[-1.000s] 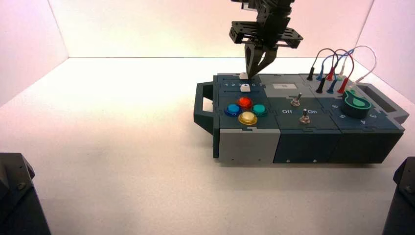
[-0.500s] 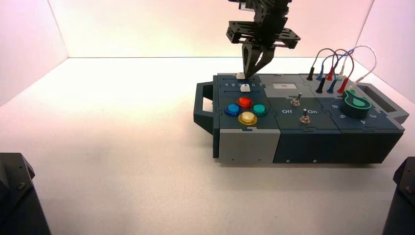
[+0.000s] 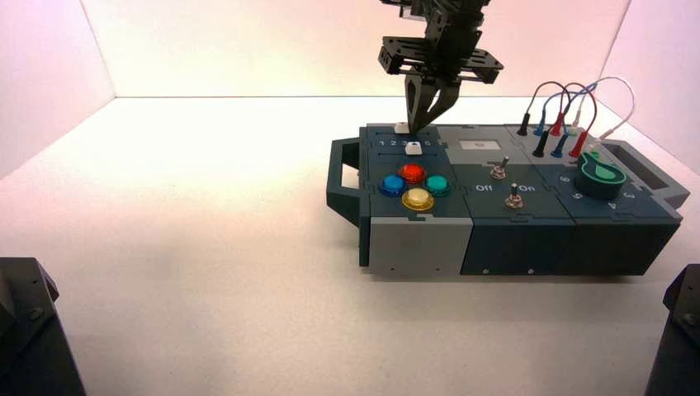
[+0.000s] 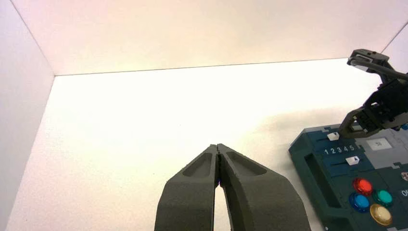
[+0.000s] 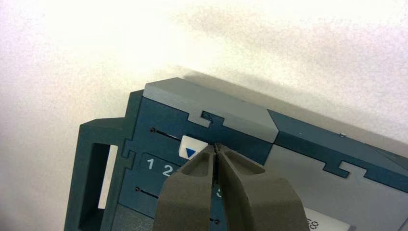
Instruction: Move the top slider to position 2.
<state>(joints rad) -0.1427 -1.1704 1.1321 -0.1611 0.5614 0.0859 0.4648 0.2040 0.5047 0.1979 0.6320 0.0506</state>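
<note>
The top slider's white knob point(image 3: 402, 128) sits in its dark track at the box's far left edge. In the right wrist view the knob point(image 5: 192, 147) bears a blue arrow that points at the numeral row just past the digit 2 point(image 5: 167, 169). My right gripper point(image 3: 417, 125) is shut, and its tip point(image 5: 217, 146) touches the knob's side that faces the box's middle. Its fingers point(image 5: 240, 187) hide the digits 3 and 4. My left gripper point(image 4: 219, 147) is shut and empty, parked away from the box over the table.
The twin white slider knob point(image 3: 413, 148) lies just nearer, below the numeral row. Red, blue, green and yellow buttons point(image 3: 413, 173), two toggle switches point(image 3: 498, 169), a green dial point(image 3: 600, 175) and plugged wires point(image 3: 561, 124) fill the rest of the box.
My right gripper has moved left along the track, pushing the top slider's knob a short way left with it. The left arm has not moved.
</note>
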